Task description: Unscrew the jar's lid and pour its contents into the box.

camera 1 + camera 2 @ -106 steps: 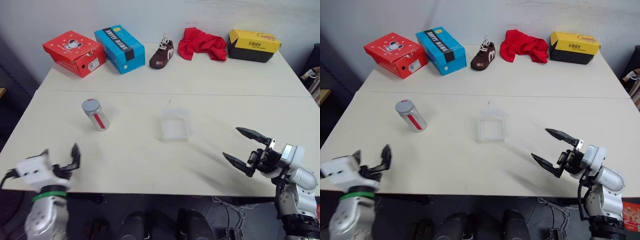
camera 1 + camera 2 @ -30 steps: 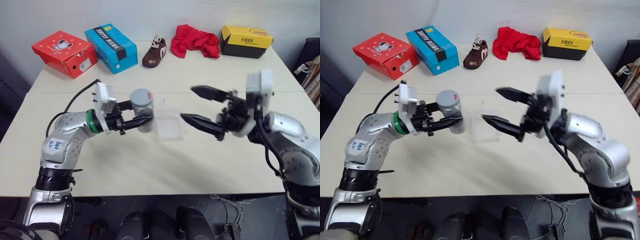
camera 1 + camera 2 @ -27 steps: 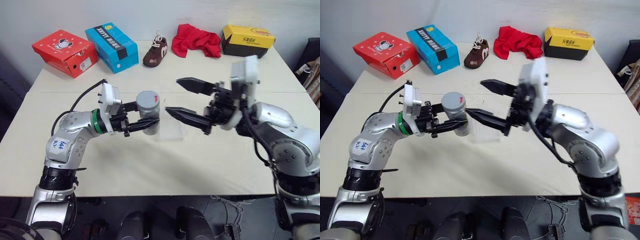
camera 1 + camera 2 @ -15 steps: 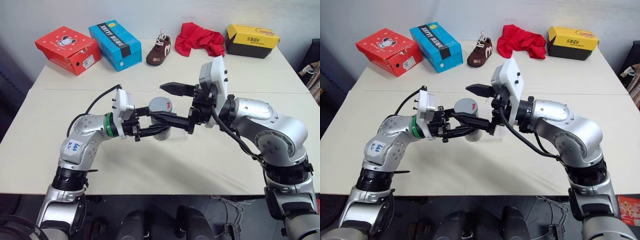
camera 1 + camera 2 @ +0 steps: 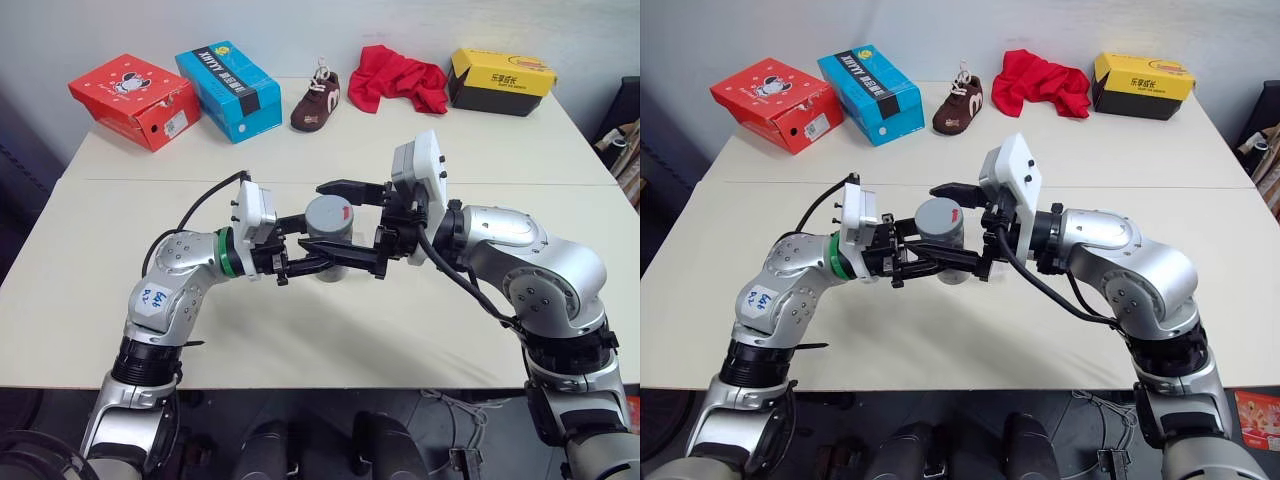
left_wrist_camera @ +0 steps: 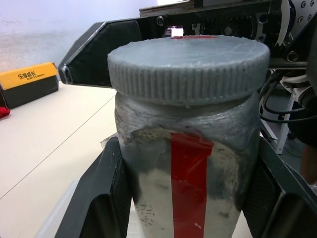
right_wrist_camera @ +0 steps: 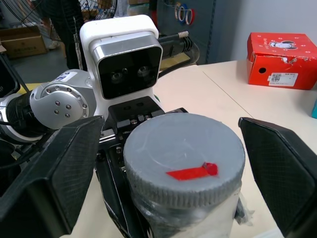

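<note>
Grey lid sits between the right hand's still-parted fingers at three and nine o'clock; an off-centre closing could slip on it or twist the jar in the left hand's clamp.

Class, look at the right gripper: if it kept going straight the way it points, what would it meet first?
Most likely the lid of the jar, which sits between the right gripper's spread fingers; the left gripper holds the jar's body just behind.

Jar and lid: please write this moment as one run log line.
left gripper: shut on jar | right gripper: open around lid, not touching | lid: on | box: under jar
</note>
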{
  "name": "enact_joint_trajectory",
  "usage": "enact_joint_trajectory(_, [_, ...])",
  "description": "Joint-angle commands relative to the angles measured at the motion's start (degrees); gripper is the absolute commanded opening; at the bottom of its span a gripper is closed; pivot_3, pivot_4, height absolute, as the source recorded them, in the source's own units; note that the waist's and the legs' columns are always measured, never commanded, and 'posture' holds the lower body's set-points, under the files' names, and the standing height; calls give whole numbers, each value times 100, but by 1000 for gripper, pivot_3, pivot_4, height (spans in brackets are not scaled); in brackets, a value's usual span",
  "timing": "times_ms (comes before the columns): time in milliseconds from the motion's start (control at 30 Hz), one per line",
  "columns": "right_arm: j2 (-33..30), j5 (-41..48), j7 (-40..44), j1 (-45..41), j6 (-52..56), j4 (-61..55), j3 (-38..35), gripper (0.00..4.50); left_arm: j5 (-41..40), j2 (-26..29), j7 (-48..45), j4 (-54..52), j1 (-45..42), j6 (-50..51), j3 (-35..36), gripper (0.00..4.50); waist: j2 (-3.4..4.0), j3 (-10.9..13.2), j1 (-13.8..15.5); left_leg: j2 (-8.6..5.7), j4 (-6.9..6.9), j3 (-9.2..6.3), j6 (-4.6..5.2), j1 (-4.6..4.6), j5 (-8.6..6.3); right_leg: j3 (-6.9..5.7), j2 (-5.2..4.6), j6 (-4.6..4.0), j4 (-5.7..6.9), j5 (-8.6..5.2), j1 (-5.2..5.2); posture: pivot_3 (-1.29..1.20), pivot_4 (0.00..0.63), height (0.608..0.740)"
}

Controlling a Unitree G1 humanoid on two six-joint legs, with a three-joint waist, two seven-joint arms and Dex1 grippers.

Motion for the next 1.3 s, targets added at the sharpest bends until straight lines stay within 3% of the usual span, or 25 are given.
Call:
enact_joint_trajectory(33, [91,-4,66,-132,-131,-57,-170,3252,11,-11,-56,-161,-27,-120,-2,2353,0,0,0,0,0,0,0,0,0,0,0,0,0,0,0,0,150,740])
enact_joint_trajectory(100, [113,-28,78,-143,-120,-56,-175,2601,22,-12,-74,-134,-42,-136,6,2353,0,0,4,0,0,0,0,0,1,0,0,0,1,0,0,0,150,740])
enact_joint_trajectory(133, [118,-30,93,-150,-110,-62,-176,2550,29,-8,-89,-131,-45,-147,9,2353,0,0,4,0,0,0,1,0,1,0,0,0,1,0,0,0,150,740])
enact_joint_trajectory(267, [122,75,443,-227,-127,-2,-153,2550,55,40,-255,-99,-89,-254,3,2353,0,0,0,-1,0,0,1,0,1,0,0,0,0,0,0,0,150,740])
enact_joint_trajectory(433, [-290,622,2347,-468,-72,264,-135,2550,-15,97,-1119,-62,-178,-798,-94,2353,0,0,9,-1,0,-1,1,-1,1,-1,2,0,-1,0,2,0,150,740])
enact_joint_trajectory(600, [-434,86,3341,-744,-481,733,200,2550,-183,138,-1570,-451,-230,-721,-318,2353,0,0,-1,-1,3,-2,3,0,0,-2,1,0,-3,0,4,0,150,740])
enact_joint_trajectory(667, [-331,-91,3329,-791,-646,890,188,2550,-240,168,-1543,-586,-213,-594,-329,2353,0,0,-16,0,3,-2,2,3,1,-2,1,0,0,0,4,0,150,740])
enact_joint_trajectory(833, [-205,-74,3141,-682,-717,869,-136,4306,-282,229,-1318,-723,-108,-390,-210,2353,0,0,-6,1,4,-2,-1,3,2,-2,0,0,2,0,4,0,150,740])
enact_joint_trajectory(867, [-197,-49,3019,-599,-778,813,-297,4468,-253,254,-1199,-736,-63,-306,-164,2353,0,0,14,0,5,-3,-1,3,2,-2,-1,0,2,0,5,0,150,740])
enact_joint_trajectory(1067, [-116,169,2269,-259,-740,465,-817,4468,-139,166,-245,-531,27,189,104,2353,0,0,7,-10,9,-16,4,2,3,-12,-16,3,3,2,13,0,150,740])
enact_joint_trajectory(1300, [36,-374,1538,-70,-858,268,-502,4468,-55,-68,281,-489,34,389,-15,2353,0,0,3,-9,8,-15,3,2,4,-13,-14,3,5,2,12,0,150,740])
